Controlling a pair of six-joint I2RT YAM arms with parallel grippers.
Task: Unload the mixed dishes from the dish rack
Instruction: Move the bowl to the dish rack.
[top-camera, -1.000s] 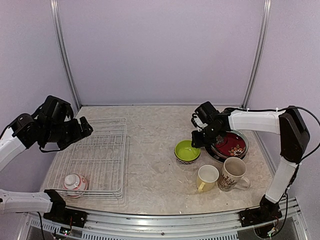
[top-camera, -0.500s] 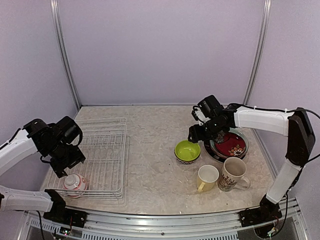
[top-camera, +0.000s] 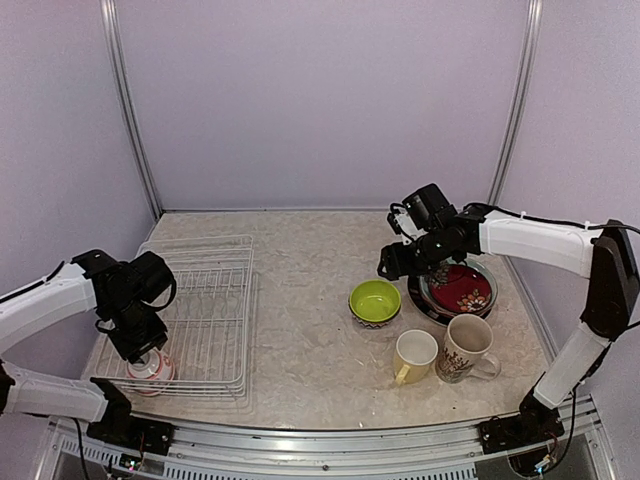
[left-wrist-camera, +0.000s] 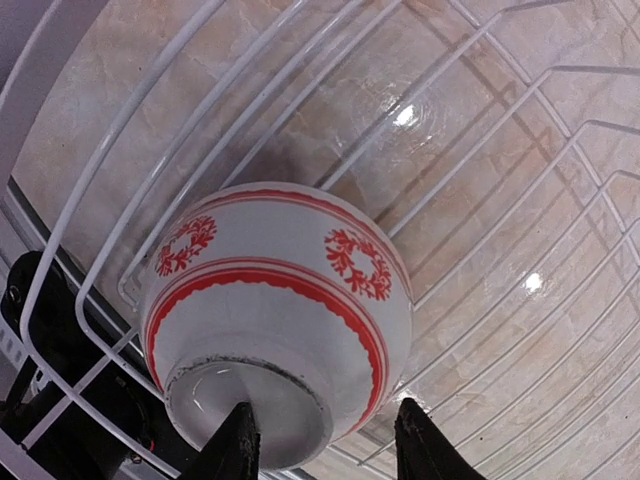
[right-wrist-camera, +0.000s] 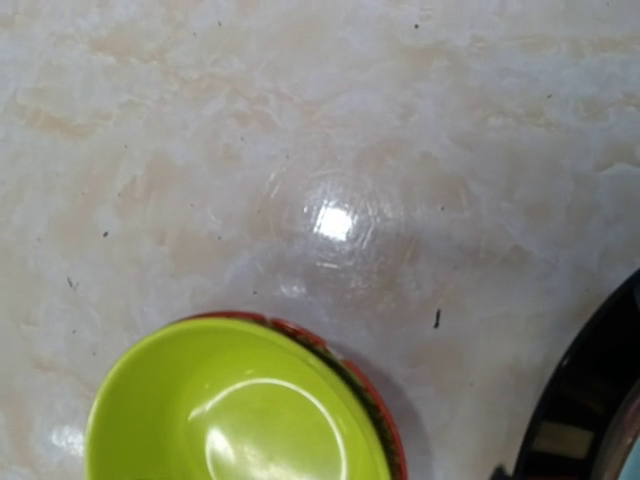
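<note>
Glazed crockery, coated wire, polished stone-look counter

The red-white patterned bowl (left-wrist-camera: 280, 310) looks like glazed ceramic, smooth and shiny on its sides, with a duller, scuffed foot ring. The dish rack (top-camera: 205, 300) is thin white-coated wire, smooth with a slight sheen. The counter (right-wrist-camera: 330, 150) has a beige marbled, polished face that mirrors the lamps as bright spots and carries tiny dark specks. The lime-green bowl (right-wrist-camera: 235, 420) is glossy inside, with clear highlights. The dark red floral plate (top-camera: 462, 288), yellow mug (top-camera: 413, 355) and cream patterned mug (top-camera: 465, 347) read as smooth glazed ware.
</note>
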